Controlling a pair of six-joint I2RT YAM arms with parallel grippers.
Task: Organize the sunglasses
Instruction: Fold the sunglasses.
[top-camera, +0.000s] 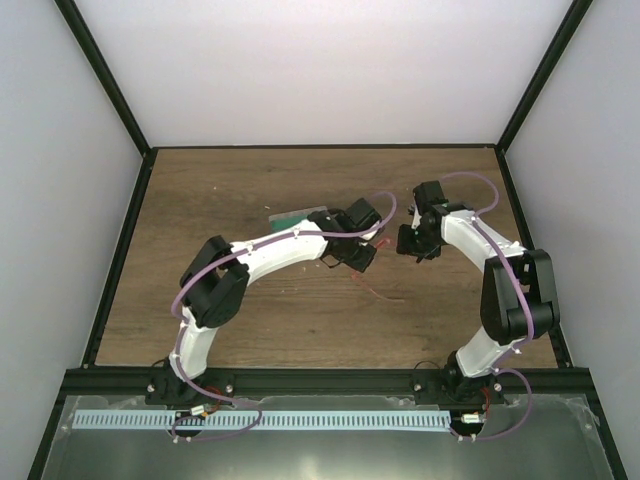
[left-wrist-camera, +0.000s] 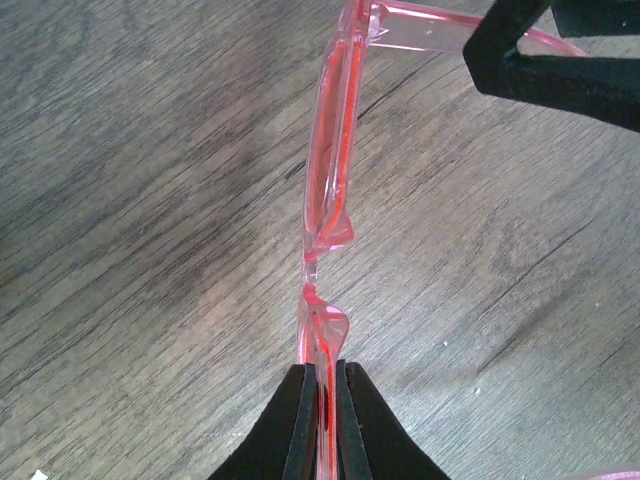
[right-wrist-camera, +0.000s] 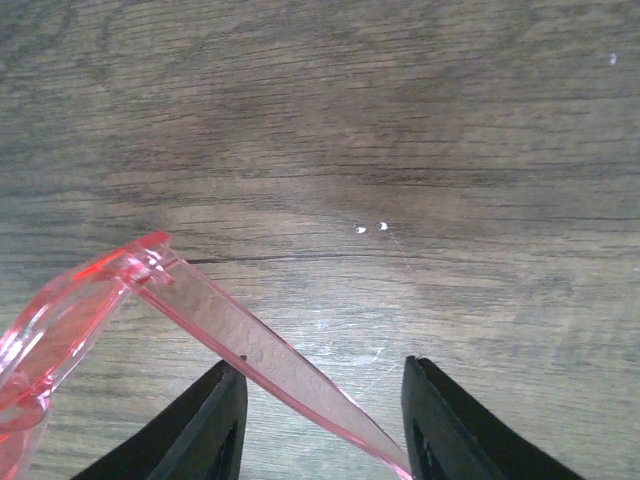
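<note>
The sunglasses are translucent red and hang just above the wooden table. My left gripper is shut on the front frame near the nose bridge, and it shows mid-table in the top view. One slim arm of the sunglasses is unfolded and runs diagonally between the fingers of my right gripper. Those jaws stand apart around the arm without clamping it. The arm lies close to the left finger. From above, my right gripper faces the left one closely.
A flat case with green lining lies on the table behind the left arm, partly hidden by it. A black finger of the right gripper shows at the top right of the left wrist view. White walls with black rails enclose the table.
</note>
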